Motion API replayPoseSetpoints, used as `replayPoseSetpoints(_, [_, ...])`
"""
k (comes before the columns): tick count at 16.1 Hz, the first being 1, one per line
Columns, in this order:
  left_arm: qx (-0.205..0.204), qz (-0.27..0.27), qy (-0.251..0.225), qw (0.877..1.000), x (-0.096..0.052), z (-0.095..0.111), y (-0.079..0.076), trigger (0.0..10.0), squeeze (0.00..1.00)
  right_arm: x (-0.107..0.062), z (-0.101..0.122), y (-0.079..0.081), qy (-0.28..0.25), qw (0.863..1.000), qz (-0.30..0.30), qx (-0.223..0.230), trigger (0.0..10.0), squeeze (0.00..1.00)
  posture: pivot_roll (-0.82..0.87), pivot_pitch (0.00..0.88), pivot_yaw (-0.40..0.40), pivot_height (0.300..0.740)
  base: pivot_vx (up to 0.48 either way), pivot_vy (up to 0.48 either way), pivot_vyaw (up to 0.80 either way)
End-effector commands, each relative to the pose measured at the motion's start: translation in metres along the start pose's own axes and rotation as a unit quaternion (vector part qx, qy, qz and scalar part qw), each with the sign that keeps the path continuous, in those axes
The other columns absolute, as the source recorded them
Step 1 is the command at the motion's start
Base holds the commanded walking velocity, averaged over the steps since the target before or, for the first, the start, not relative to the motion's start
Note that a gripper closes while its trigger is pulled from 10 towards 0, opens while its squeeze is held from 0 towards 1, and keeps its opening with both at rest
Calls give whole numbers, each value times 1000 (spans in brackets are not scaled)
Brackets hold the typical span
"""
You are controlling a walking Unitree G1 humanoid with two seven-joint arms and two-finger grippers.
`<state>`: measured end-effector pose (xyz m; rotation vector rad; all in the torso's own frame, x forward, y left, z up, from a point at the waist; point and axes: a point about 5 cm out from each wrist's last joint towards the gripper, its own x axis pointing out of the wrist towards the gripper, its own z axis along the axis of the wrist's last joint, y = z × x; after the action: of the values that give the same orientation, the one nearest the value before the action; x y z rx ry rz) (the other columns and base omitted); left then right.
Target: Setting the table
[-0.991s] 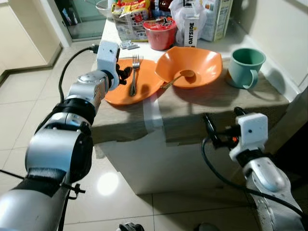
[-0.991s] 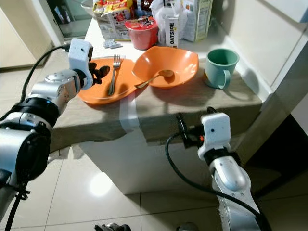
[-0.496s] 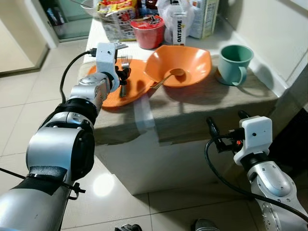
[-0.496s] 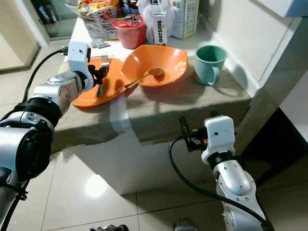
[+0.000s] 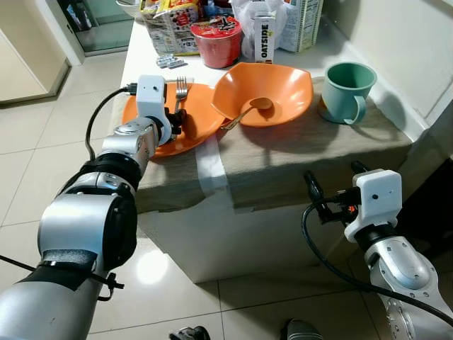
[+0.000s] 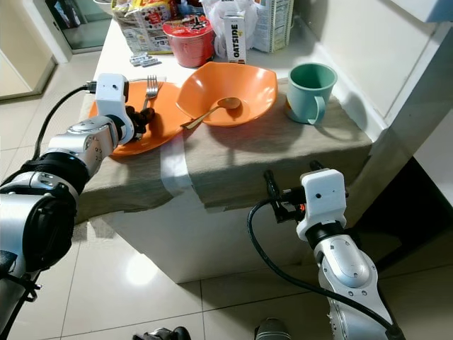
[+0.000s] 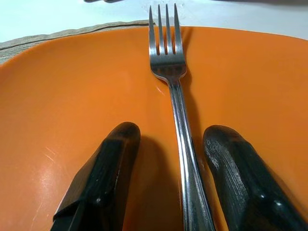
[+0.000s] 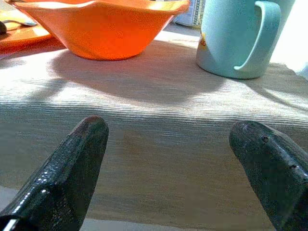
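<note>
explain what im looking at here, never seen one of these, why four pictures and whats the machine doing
This is a humanoid robot with two silver arms, each ending in a hand of two black fingers. Two pictures come from cameras in its head, looking down at a table; the other two come from a camera on each wrist, looking along the fingers.

On the table's cloth sit an orange plate with a fork on it, an orange bowl holding a spoon, a green mug, and food packets at the back.

The left hand is over the plate, fingers open on either side of the fork's handle, not gripping it yet. The right hand waits open, low in front of the table edge, holding nothing.
</note>
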<state>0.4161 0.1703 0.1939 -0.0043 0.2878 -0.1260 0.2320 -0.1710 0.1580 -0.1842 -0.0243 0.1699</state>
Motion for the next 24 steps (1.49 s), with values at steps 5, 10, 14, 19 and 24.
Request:
replayPoseSetpoints(5, [5, 6, 38, 999, -1, -16, 6, 0, 0, 0, 3, 1, 0, 1000, 3, 2, 10000, 0, -364, 142, 127, 740, 0, 0, 0])
replayPoseSetpoints(10, [11, 10, 43, 999, -2, -20, 8, 0, 0, 2, 3, 2, -1, 1000, 5, 2, 10000, 0, -361, 139, 126, 740, 0, 0, 0])
replayPoseSetpoints(14, [-11, 22, 21, 999, -3, -10, 15, 0, 0, 2, 3, 2, -1, 1000, 7, 2, 10000, 0, -357, 139, 124, 740, 0, 0, 0])
replayPoseSetpoints(19, [-29, 16, -31, 999, -5, 19, 17, 0, 0, 2, 0, 3, 2, 1000, 9, 3, 10000, 0, -347, 127, 118, 740, 0, 0, 0])
replayPoseSetpoints(24, [-28, -26, -77, 996, -6, 49, 2, 0, 0, 4, -1, 4, 2, 1000, 13, 3, 10000, 0, -340, 114, 118, 740, 0, 0, 0])
